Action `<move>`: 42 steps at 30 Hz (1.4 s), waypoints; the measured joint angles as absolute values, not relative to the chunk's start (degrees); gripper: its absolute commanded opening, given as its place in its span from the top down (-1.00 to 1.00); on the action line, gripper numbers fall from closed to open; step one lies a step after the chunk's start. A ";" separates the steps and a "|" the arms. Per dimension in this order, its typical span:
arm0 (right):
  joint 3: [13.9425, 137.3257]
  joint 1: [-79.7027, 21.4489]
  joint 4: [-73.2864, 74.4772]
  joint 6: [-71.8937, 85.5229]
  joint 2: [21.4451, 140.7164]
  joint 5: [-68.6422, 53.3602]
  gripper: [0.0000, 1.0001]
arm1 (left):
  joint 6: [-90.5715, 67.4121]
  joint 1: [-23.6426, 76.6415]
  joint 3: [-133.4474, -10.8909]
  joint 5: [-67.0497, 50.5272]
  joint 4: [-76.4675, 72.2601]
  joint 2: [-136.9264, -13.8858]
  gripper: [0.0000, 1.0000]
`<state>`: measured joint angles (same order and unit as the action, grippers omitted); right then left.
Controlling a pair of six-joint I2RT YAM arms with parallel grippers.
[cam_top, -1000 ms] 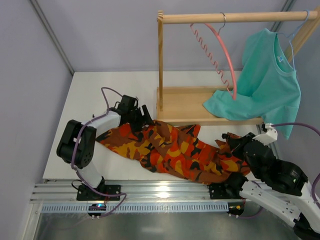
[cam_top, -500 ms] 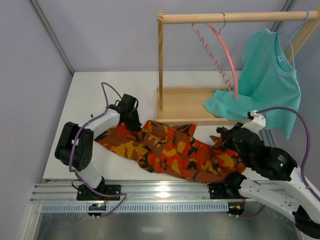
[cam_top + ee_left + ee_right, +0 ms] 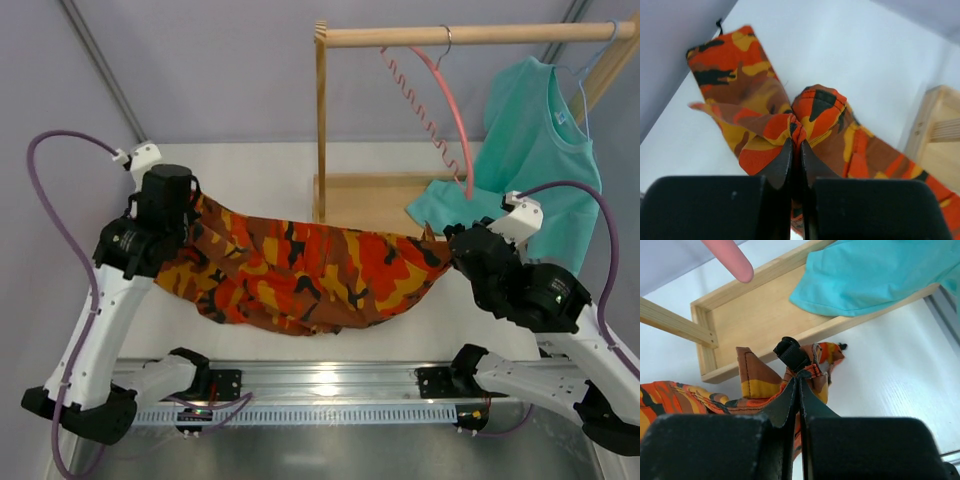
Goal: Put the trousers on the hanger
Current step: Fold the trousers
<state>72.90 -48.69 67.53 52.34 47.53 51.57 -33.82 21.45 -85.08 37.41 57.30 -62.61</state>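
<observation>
The camouflage trousers (image 3: 300, 270) hang stretched in the air between my two grippers, sagging in the middle over the table. My left gripper (image 3: 190, 215) is shut on a bunched fold at their left end; in the left wrist view the cloth (image 3: 805, 115) is pinched between the jaws (image 3: 796, 142). My right gripper (image 3: 452, 245) is shut on the right end, with the cloth (image 3: 755, 375) and a black tab clamped at its tips (image 3: 799, 380). The pink hanger (image 3: 455, 110) hangs by its silver hook from the wooden rail, above and behind the trousers; its end (image 3: 730, 257) shows in the right wrist view.
A wooden rack (image 3: 322, 130) with a flat base tray (image 3: 370, 205) stands behind the trousers. A teal T-shirt (image 3: 540, 160) on a light-blue hanger hangs at the right, its hem resting on the base (image 3: 870, 275). Grey walls close in the left side and back.
The left gripper shut on the trousers' left end. Both arms then rose, lifting the trousers off the table and stretching them out between them.
</observation>
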 measured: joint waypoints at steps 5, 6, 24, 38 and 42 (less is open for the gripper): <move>72.90 -48.69 70.32 53.58 48.05 53.82 0.93 | -34.30 21.37 -70.54 34.28 56.53 -68.31 1.00; 72.93 -48.66 70.94 53.78 48.14 54.24 0.93 | -34.57 21.39 -66.94 32.27 55.18 -70.08 1.00; 67.79 -47.51 71.83 52.62 46.28 52.64 0.92 | -33.74 1.34 -73.32 29.30 52.66 -78.83 -0.36; 61.14 -47.51 60.99 45.21 43.35 45.43 0.92 | -34.17 -10.07 -85.36 19.46 49.47 -109.78 -0.18; 59.75 -47.51 58.22 43.46 42.74 44.38 0.92 | -35.03 -12.62 -86.08 18.06 48.82 -112.95 -0.18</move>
<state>59.75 -47.51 58.22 43.46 42.74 44.38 -35.03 -12.62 -86.08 18.06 48.82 -112.95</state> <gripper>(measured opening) 0.039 0.590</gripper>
